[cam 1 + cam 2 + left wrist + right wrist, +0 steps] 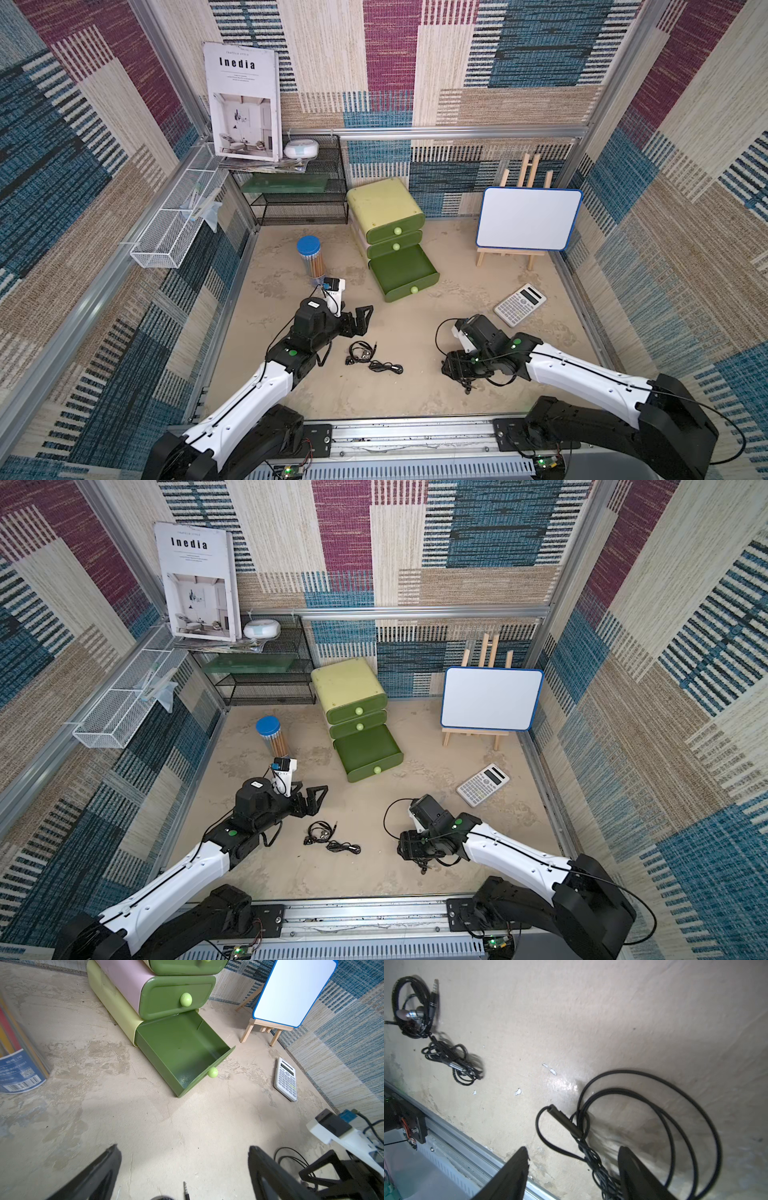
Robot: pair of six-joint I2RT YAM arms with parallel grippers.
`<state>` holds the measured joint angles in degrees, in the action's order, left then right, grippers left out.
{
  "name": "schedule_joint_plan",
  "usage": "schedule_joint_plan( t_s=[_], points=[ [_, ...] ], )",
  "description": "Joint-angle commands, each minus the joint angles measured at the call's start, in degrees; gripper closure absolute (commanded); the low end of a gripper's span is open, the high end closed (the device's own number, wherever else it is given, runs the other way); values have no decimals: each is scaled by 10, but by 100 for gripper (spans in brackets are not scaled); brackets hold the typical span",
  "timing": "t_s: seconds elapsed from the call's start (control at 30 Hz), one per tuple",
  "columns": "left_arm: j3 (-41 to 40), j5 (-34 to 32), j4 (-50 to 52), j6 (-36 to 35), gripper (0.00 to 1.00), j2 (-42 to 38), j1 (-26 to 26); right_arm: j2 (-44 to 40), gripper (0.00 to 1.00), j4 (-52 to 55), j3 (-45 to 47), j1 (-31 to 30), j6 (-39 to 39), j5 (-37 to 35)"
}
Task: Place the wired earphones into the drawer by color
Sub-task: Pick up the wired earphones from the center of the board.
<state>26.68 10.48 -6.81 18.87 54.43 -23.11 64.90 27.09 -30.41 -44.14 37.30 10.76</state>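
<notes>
the right gripper (573, 1148) stands open astride a black earphone coil (562, 1119) on the tabletop (591, 1022); the left gripper (184, 1147) hovers wide open near the open drawer (182, 1049).

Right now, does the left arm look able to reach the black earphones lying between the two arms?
Probably yes. The left gripper hangs open right beside those black earphones, with only bare tabletop between them; the right gripper works apart, straddling another black earphone cable.

Beige tabletop (415, 399), black earphones (365, 354), calculator (520, 304), drawer unit (384, 203), pencil tube (309, 257)
</notes>
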Motion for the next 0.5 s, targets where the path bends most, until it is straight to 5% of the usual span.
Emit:
schedule_joint_plan(
  t_s=[0.0, 0.47],
  points=[
    [3, 1, -9, -5, 1, -2, 0, 15, 34, 6, -4, -6, -10, -13],
    [3, -1, -6, -6, 1, -1, 0, 48, 64, -1, -8, -15, -17, -20]
  ],
)
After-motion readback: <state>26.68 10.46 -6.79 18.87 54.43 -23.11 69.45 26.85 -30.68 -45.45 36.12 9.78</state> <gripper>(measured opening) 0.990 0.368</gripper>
